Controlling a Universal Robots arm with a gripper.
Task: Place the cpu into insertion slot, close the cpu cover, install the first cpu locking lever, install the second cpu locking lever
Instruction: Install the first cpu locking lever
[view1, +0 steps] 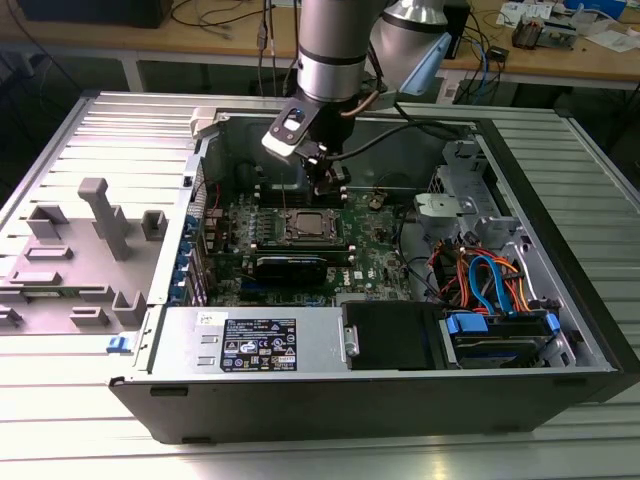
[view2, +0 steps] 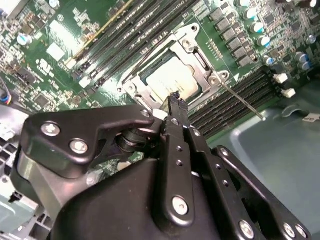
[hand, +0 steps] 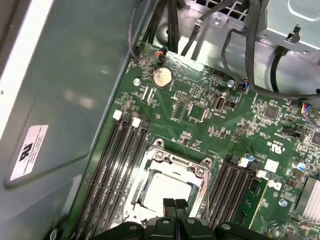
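Observation:
The cpu (view2: 172, 80) lies in the insertion slot (view1: 310, 228), its pale silver top showing through the cut-out. The cpu cover (view2: 196, 59) is folded down over it as a silver frame, also seen as the cpu cover (hand: 172, 162) in the first wrist view. A thin metal locking lever (view2: 242, 101) sticks out at a slant from the socket's corner, over the memory slots. My gripper (view2: 176, 100) hangs just above the socket's edge. Its black fingertips (hand: 170, 203) are pressed together with nothing seen between them. The gripper (view1: 333, 190) stands over the board inside the open case.
Long black memory slots (hand: 112, 165) flank the socket on both sides. A black expansion card (view1: 290, 265), a power supply (view1: 250, 340) and a drive bay with coloured cables (view1: 490, 290) fill the case. A grey fixture plate (view1: 90, 240) lies at the exterior view's left.

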